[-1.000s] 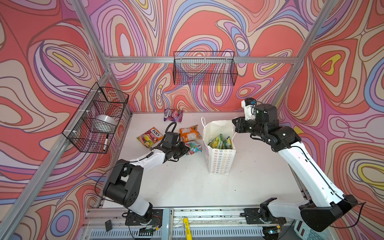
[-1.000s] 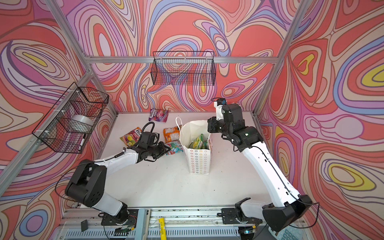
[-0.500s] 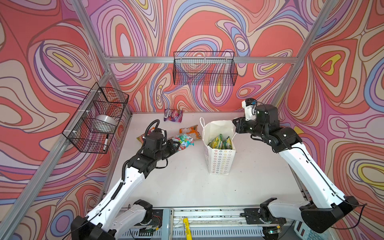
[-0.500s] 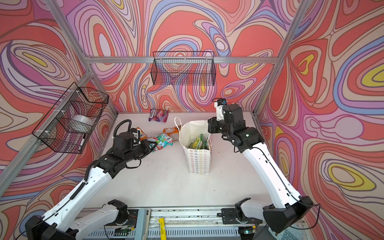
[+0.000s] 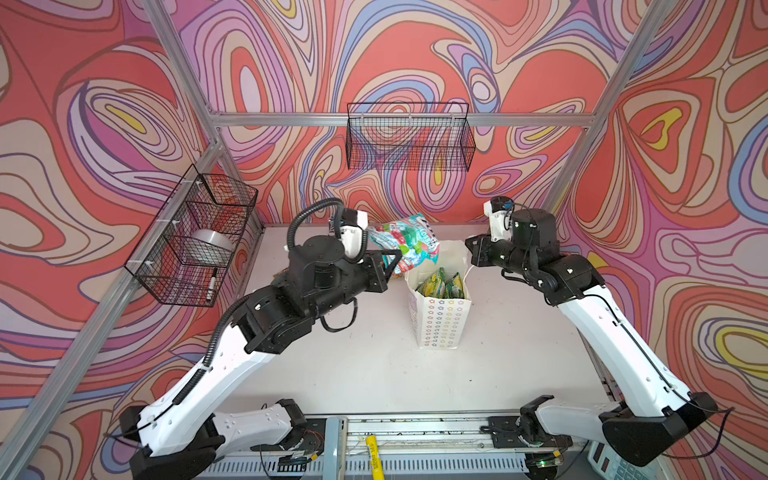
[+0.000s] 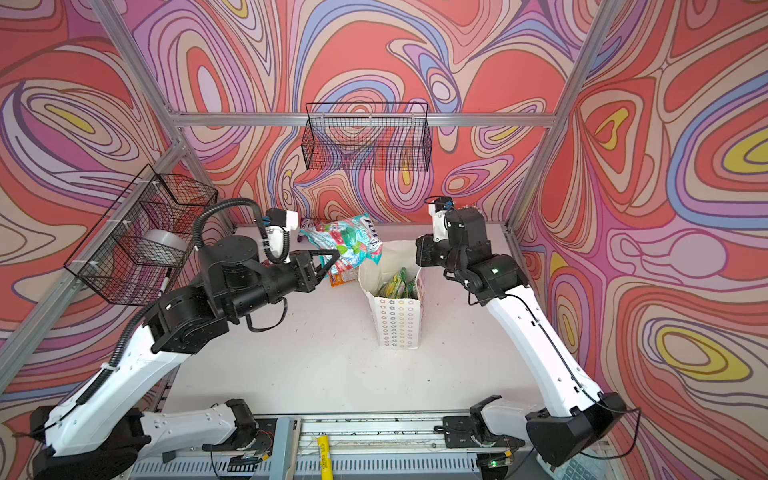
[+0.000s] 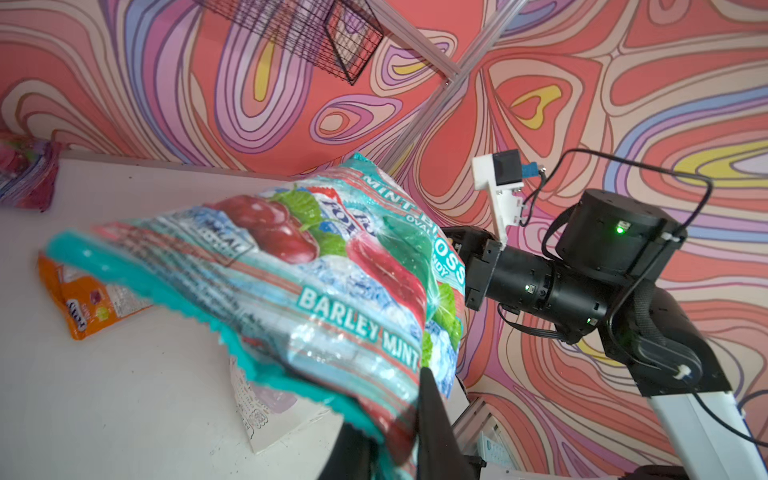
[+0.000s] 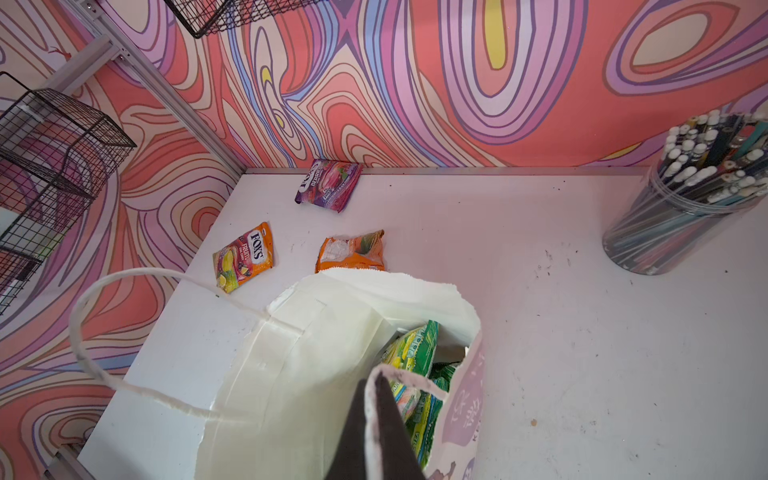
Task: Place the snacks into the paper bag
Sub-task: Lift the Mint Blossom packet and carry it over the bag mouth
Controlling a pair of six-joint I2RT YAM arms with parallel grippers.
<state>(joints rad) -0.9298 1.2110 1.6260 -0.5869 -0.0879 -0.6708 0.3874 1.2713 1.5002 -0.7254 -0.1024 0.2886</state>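
Note:
My left gripper [image 5: 392, 259] [image 6: 330, 259] [image 7: 386, 407] is shut on a teal snack packet [image 5: 405, 245] [image 6: 353, 243] [image 7: 332, 282], held in the air just left of the paper bag's top. The white paper bag [image 5: 440, 320] [image 6: 397, 320] [image 8: 311, 374] stands upright with green and yellow snacks [image 5: 440, 284] [image 8: 415, 353] inside. My right gripper [image 5: 471, 249] [image 6: 419, 253] [image 8: 374, 374] is shut on the bag's cord handle [image 8: 411, 380] at its right rim. On the table behind the bag lie two orange packets [image 8: 243, 257] [image 8: 351, 251] and a purple one [image 8: 328, 185].
A black wire basket [image 5: 409, 141] hangs on the back wall and another [image 5: 195, 241] on the left wall. A clear cup of pens [image 8: 685, 199] stands at the back right. A yellow marker [image 5: 372, 455] lies on the front rail.
My left arm has lifted the teal packet off the table and carried it up and right to the bag's top. The right arm and the bag have stayed put.

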